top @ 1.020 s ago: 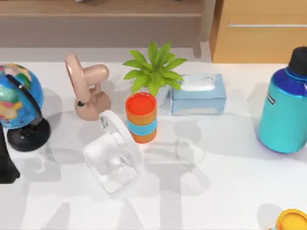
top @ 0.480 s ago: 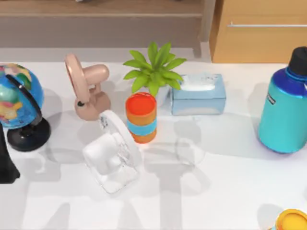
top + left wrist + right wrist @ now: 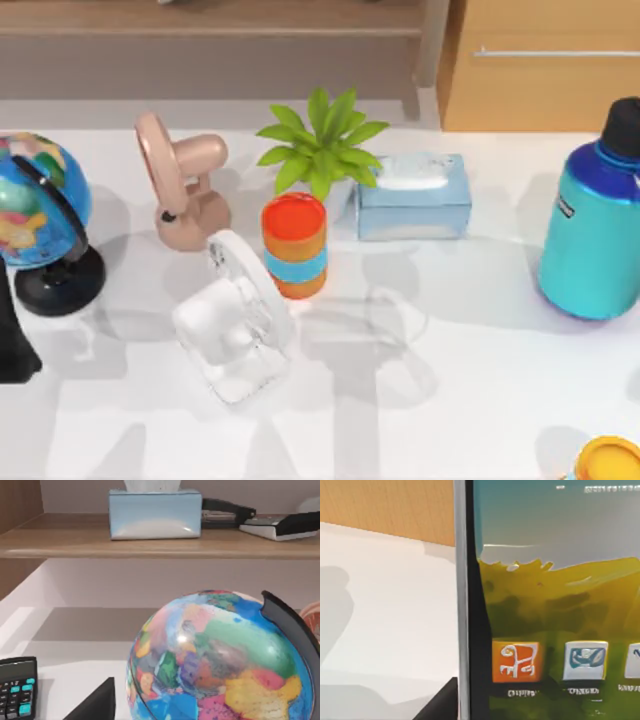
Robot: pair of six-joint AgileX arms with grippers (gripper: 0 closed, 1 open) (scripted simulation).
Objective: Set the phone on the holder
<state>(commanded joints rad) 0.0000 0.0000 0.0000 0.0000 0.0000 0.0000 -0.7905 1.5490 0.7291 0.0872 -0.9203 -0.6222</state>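
Note:
The phone (image 3: pixel 555 620) stands very close in the right wrist view, with a black edge, a green-and-orange screen and small app icons. One dark finger (image 3: pixel 440 705) of my right gripper lies against the phone's edge, so the gripper is shut on the phone. White table and a wooden cabinet front lie behind it. The holder is out of view. My left gripper (image 3: pixel 12 335) sits parked at the table's left edge, just in front of the globe (image 3: pixel 35 205).
From left to right on the table stand a pink fan (image 3: pixel 180 190), a white fan (image 3: pixel 235 320), stacked orange and blue cups (image 3: pixel 294 245), a green plant (image 3: pixel 320 150), a tissue box (image 3: pixel 415 195) and a teal bottle (image 3: pixel 595 225). A yellow lid (image 3: pixel 610 460) lies at the front right.
A faint shadow has crept in at the table's right edge. The objects and the left arm have not moved.

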